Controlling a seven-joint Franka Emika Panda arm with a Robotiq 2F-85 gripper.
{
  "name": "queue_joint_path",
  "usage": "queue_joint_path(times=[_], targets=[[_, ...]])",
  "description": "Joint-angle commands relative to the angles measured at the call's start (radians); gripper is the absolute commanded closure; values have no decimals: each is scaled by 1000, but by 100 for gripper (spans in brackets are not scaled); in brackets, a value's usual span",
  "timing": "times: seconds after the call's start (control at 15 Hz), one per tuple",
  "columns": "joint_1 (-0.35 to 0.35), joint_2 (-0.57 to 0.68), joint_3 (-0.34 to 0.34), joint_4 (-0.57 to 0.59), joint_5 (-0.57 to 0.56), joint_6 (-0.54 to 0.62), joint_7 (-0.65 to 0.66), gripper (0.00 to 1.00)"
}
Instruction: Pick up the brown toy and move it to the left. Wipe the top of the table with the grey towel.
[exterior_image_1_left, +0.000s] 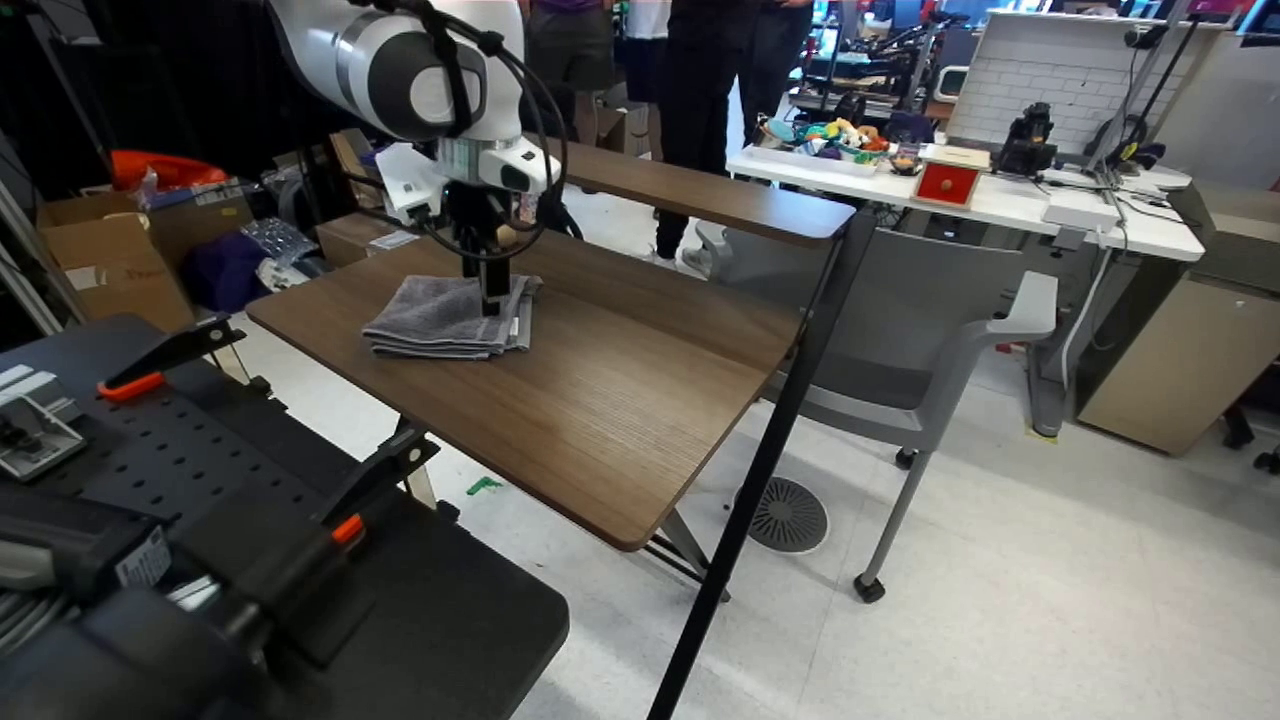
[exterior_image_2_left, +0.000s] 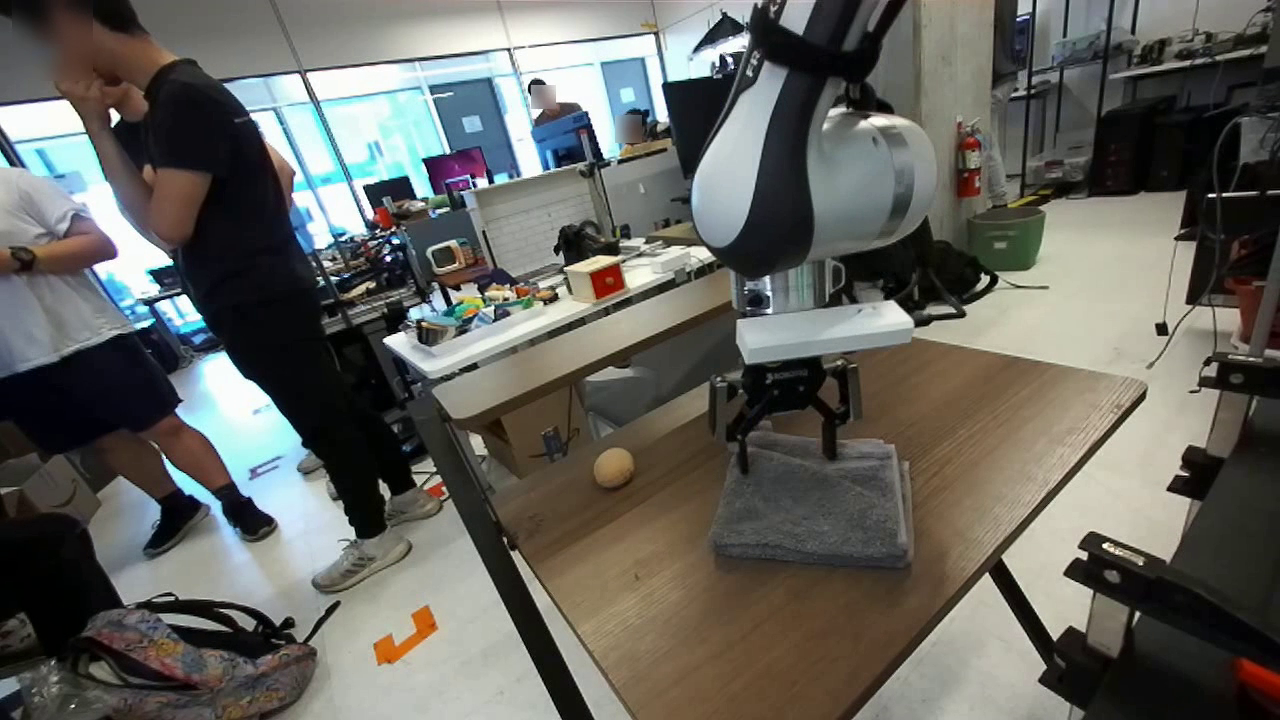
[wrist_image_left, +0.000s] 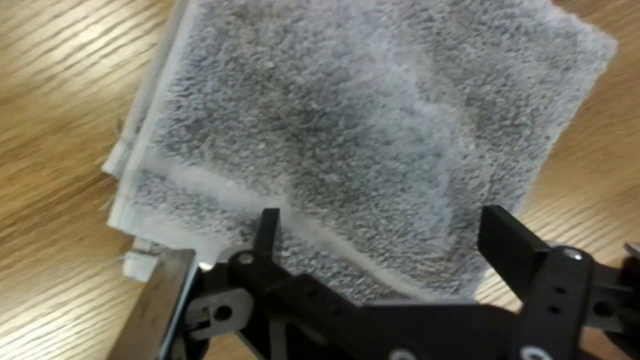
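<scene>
Fingers (exterior_image_2_left: 831, 440) are standing apart over the towel (exterior_image_2_left: 815, 515); wiping is apparently pending. Well aside from them, the toy (exterior_image_2_left: 613, 467) is resting on the desk (exterior_image_2_left: 665, 575), its move presumably done.

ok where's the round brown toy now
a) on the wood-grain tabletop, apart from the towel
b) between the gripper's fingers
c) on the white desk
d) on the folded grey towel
a: an exterior view shows the round brown toy on the wood-grain tabletop, with a gap between it and the folded grey towel, where the open gripper is.
</scene>
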Motion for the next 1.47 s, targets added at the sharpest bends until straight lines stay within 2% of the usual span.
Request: queue_joint_path(times=[0.0, 0.13, 0.2, 0.4, 0.6, 0.67, 0.73, 0.87, 1.07, 1.4], targets=[[8, -10, 50, -13, 25, 81, -21, 0], [56, 5, 14, -4, -1, 111, 24, 0], [91, 22, -29, 11, -16, 103, 70, 0], [176, 73, -163, 49, -57, 30, 226, 0], [221, 131, -252, 94, -95, -53, 365, 0], [215, 142, -258, 113, -106, -107, 403, 0], [179, 84, -201, 53, -100, -34, 339, 0], [175, 89, -202, 62, -105, -45, 351, 0], [146, 134, -230, 128, -94, 11, 378, 0], [59, 255, -324, 253, -79, 136, 505, 0]])
